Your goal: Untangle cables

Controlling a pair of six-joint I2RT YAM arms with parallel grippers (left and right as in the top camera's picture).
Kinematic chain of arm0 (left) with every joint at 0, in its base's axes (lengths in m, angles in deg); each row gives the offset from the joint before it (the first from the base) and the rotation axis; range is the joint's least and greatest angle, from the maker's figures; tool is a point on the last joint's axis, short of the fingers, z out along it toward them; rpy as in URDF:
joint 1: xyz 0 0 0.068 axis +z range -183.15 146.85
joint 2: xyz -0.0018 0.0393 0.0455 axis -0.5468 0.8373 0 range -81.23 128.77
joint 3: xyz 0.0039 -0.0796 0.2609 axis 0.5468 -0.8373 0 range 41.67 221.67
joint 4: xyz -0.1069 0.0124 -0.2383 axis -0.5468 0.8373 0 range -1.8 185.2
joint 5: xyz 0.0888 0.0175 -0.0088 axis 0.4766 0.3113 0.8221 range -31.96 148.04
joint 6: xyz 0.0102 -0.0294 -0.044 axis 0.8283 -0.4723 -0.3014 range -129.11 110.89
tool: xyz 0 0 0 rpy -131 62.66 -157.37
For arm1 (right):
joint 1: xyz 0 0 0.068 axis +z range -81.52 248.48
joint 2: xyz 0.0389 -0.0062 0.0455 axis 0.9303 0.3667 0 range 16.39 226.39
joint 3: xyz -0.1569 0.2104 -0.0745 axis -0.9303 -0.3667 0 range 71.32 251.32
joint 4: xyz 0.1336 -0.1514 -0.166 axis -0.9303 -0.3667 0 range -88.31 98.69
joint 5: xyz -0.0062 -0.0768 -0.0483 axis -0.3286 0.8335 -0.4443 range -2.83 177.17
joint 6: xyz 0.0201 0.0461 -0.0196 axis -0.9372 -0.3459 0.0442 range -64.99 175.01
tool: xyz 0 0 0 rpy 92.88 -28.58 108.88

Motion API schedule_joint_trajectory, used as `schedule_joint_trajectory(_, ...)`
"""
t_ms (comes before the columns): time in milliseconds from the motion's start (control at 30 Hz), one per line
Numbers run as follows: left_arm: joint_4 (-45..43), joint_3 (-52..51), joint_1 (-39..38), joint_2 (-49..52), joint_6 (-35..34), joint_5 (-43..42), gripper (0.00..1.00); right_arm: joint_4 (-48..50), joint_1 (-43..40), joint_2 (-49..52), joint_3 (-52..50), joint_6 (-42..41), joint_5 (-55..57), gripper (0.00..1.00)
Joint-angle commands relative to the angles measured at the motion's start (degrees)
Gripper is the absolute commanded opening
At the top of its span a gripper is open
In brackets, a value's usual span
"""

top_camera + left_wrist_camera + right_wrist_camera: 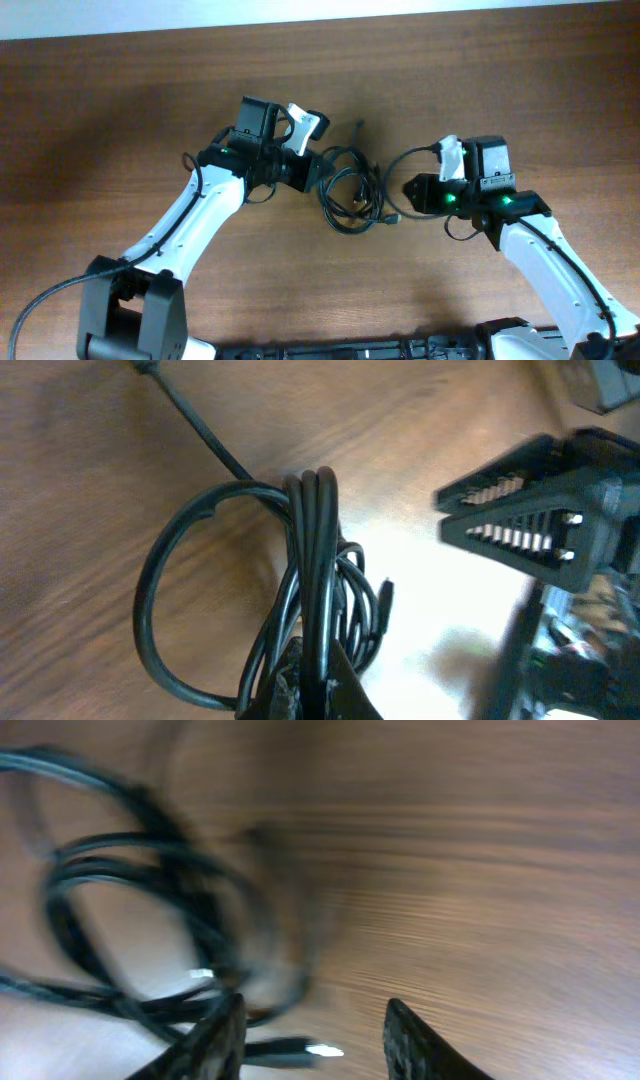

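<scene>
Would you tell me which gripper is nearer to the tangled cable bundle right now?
Left. The left gripper is shut on the cable bundle. The right gripper is open off the bundle's opposite side, beside one silvery plug tip.

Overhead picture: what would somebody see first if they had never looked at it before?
A tangle of thin black cables hangs above the middle of the brown wooden table. The left gripper holds one side of the bundle. The open right gripper faces it from the other side, with a silvery plug tip just in front of it.
</scene>
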Motion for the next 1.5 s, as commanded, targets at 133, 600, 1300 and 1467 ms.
schedule_joint_trajectory(133, -2.69, 0.13, -0.07, -1.29, 1.29, -17.55, 0.0, 0.61, 0.15, -0.04, 0.17, 5.35, -12.83, 0.48)
schedule_joint_trajectory(600, -5.84, 0.13, 0.52, -1.29, -15.98, 8.09, 0.0, -11.32, 0.15, 0.09, 0.13, -10.54, 23.71, 0.15)
schedule_joint_trajectory(1300, -12.92, 0.13, 3.76, -1.29, -11.23, -3.72, 0.0, -10.8, 0.15, 0.09, 0.13, -11.5, 21.92, 0.32)
schedule_joint_trajectory(1467, 3.63, 0.11, 3.85, -1.29, -15.39, 35.63, 0.49, -10.54, 0.15, 0.09, 0.13, -11.52, 21.9, 0.35)
